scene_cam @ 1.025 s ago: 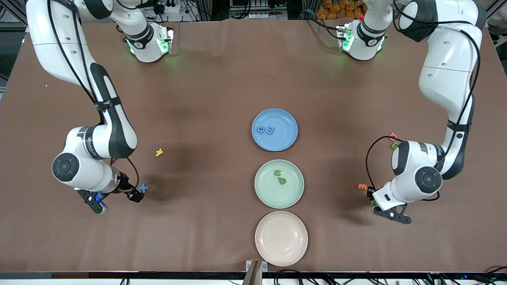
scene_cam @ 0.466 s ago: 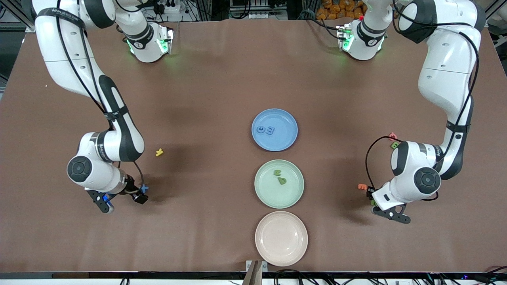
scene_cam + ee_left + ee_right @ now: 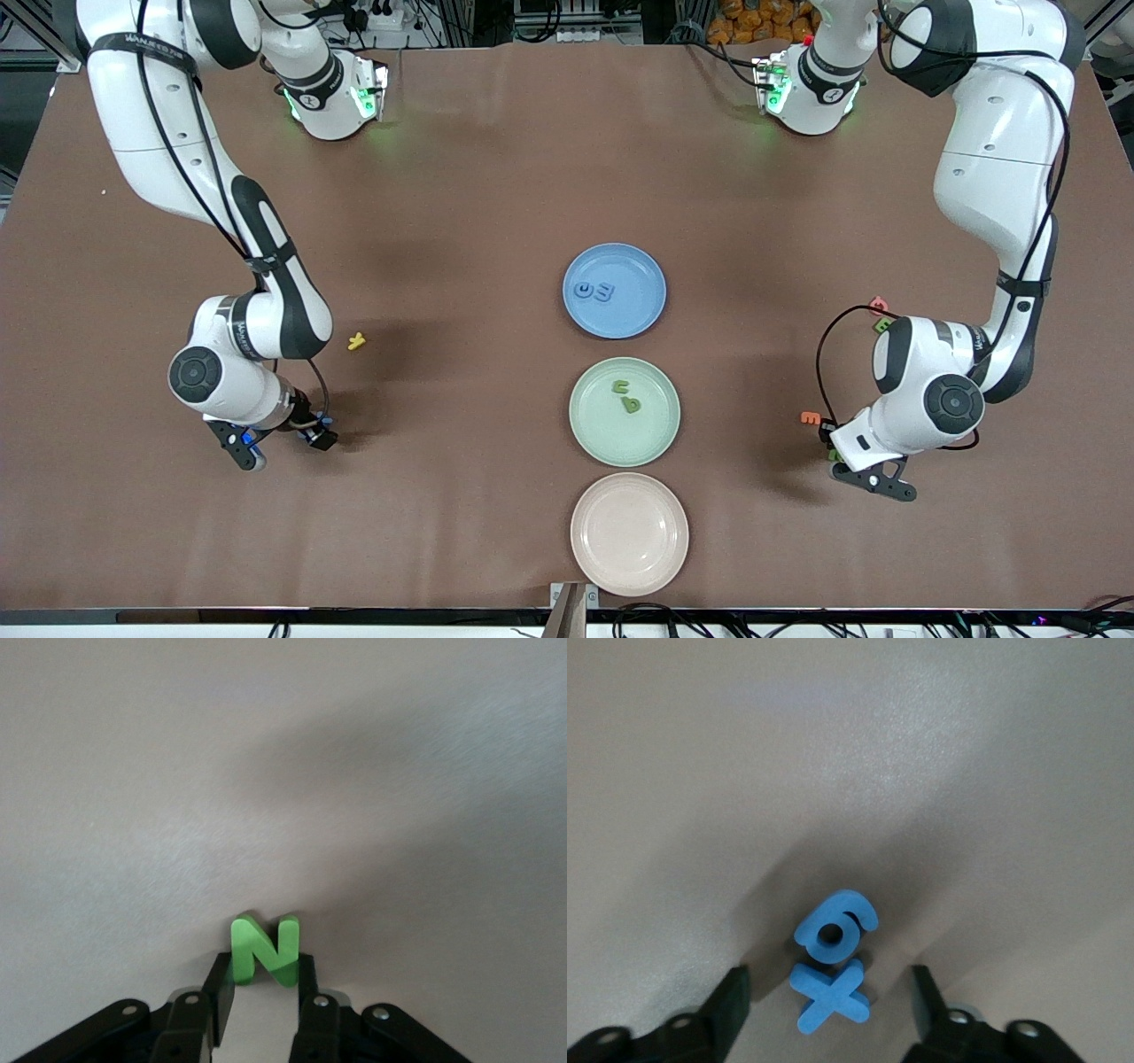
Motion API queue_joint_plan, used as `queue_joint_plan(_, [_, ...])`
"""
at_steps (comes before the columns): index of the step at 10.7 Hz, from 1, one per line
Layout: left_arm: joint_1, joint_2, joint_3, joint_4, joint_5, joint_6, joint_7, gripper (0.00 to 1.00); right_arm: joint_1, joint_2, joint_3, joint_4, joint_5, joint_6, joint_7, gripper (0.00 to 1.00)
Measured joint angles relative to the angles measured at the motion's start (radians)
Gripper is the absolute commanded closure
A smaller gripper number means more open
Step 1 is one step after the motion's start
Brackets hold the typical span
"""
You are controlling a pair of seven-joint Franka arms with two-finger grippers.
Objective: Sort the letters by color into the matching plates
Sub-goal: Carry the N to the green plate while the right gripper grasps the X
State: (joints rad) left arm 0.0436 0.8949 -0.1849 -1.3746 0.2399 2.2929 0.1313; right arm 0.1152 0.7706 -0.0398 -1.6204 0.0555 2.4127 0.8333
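My right gripper (image 3: 312, 424) is low over the table toward the right arm's end, open. In the right wrist view its jaws (image 3: 828, 992) stand on either side of a blue X (image 3: 830, 995), with a round blue letter (image 3: 835, 928) touching it. My left gripper (image 3: 836, 455) is down at the table toward the left arm's end, shut on a green N (image 3: 264, 950). The blue plate (image 3: 636, 312) holds two blue letters (image 3: 594, 290). The green plate (image 3: 601, 427) holds two green letters (image 3: 626, 396). The pinkish-beige plate (image 3: 629, 533) holds nothing.
A yellow letter (image 3: 356, 340) lies near the right arm. An orange letter (image 3: 811, 417) lies beside the left gripper. A pink letter (image 3: 878, 306) and a green letter (image 3: 882, 325) show by the left arm's wrist. The three plates stand in a row mid-table.
My right arm has moved down, and its gripper now covers the blue X. The left arm has barely moved.
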Motion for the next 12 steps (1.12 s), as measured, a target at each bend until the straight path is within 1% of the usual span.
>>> queue_joint_plan(1, [-0.014,-0.003,-0.002,0.01,0.0,0.001,0.0,1.0,0.001,0.0,0.001,-0.001,0.0,0.002,-0.002,0.68])
queue_joint_plan(2, [-0.029,-0.012,-0.008,0.021,0.0,0.001,-0.01,1.0,0.002,-0.004,0.003,0.001,0.0,0.005,-0.004,0.73])
queue_joint_plan(3, [-0.036,-0.029,-0.033,0.026,-0.009,-0.001,-0.032,1.0,0.003,-0.004,0.005,0.002,0.0,0.01,-0.007,0.79])
queue_joint_plan(4, [-0.04,-0.048,-0.079,0.026,-0.026,-0.013,-0.07,1.0,0.003,-0.004,0.005,0.003,0.0,0.01,-0.008,0.82])
queue_joint_plan(6, [-0.061,-0.06,-0.172,0.025,-0.04,-0.028,-0.223,1.0,0.003,-0.004,0.005,0.003,-0.001,0.01,-0.015,0.83])
queue_joint_plan(7, [-0.101,-0.06,-0.194,0.022,-0.04,-0.029,-0.306,1.0,0.003,-0.004,0.005,0.003,-0.011,0.01,-0.03,0.83])
queue_joint_plan(8, [-0.17,-0.058,-0.187,0.021,-0.04,-0.028,-0.389,1.0,0.004,-0.005,0.007,0.005,-0.053,-0.002,-0.069,0.83])
queue_joint_plan(9, [-0.245,-0.055,-0.165,0.02,-0.04,-0.011,-0.456,1.0,0.006,-0.008,0.012,0.012,-0.106,-0.05,-0.123,0.82])
queue_joint_plan(10, [-0.306,-0.049,-0.143,0.018,-0.04,0.021,-0.511,0.89,0.007,-0.012,0.026,0.021,-0.139,-0.102,-0.197,0.82])
queue_joint_plan(11, [-0.353,-0.04,-0.127,0.014,-0.04,0.067,-0.558,0.01,0.01,-0.019,0.046,0.031,-0.152,-0.14,-0.259,0.82])
queue_joint_plan(12, [-0.389,-0.027,-0.107,0.013,-0.04,0.111,-0.594,0.0,0.015,-0.035,0.069,0.036,-0.156,-0.163,-0.289,0.82])
